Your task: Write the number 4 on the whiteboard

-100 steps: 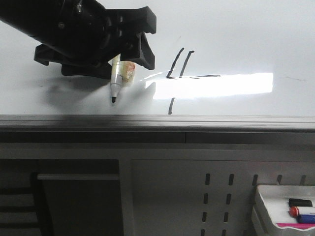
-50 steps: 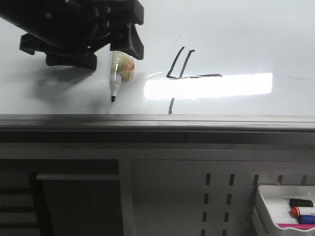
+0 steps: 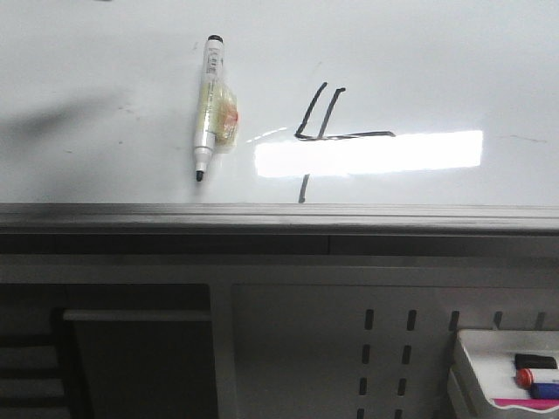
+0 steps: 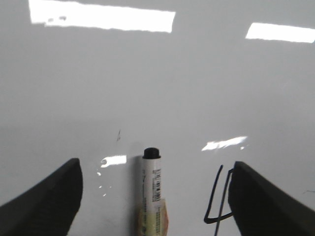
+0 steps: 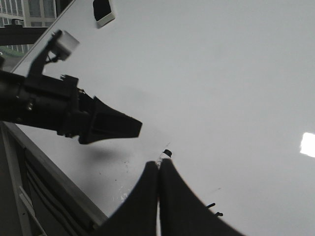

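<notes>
On the whiteboard [image 3: 419, 52] the number 4 [image 3: 327, 131] stands drawn just beside the bright reflection, and the marker [image 3: 208, 105] lies loose on the board to its left, tip toward the grey edge, which suggests the writing is done. Above the marker the left hand [image 4: 155, 196] hangs with fingers spread wide and empty, apparently having let it go, while the right hand [image 5: 158, 196] is pressed closed on nothing and kept clear.

Left gripper [image 4: 152, 196] jaws spread wide, empty, right gripper [image 5: 158, 169] jaws pressed together
</notes>
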`<state>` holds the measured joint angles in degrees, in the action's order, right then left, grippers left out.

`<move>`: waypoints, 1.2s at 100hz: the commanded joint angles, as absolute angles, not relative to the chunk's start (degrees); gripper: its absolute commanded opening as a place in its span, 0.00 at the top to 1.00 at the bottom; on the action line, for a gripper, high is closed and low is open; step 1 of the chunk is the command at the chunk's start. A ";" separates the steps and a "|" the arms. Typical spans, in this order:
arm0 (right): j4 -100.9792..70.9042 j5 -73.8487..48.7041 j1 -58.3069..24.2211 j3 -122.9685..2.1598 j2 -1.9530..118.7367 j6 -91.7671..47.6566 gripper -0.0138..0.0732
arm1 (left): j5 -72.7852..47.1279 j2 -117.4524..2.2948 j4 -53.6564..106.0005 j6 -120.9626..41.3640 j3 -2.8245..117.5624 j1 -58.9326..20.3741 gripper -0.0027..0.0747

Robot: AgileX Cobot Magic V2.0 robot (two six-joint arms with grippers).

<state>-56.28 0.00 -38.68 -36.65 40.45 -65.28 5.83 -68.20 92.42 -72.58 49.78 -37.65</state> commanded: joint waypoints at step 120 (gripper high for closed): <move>-54.85 11.16 -38.29 -14.72 15.48 -65.62 0.92 | 5.12 -18.76 84.83 -72.82 20.11 -37.62 0.99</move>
<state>-55.44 8.59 -38.68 -13.18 15.17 -65.28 5.28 -18.43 85.01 -72.68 18.74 -37.65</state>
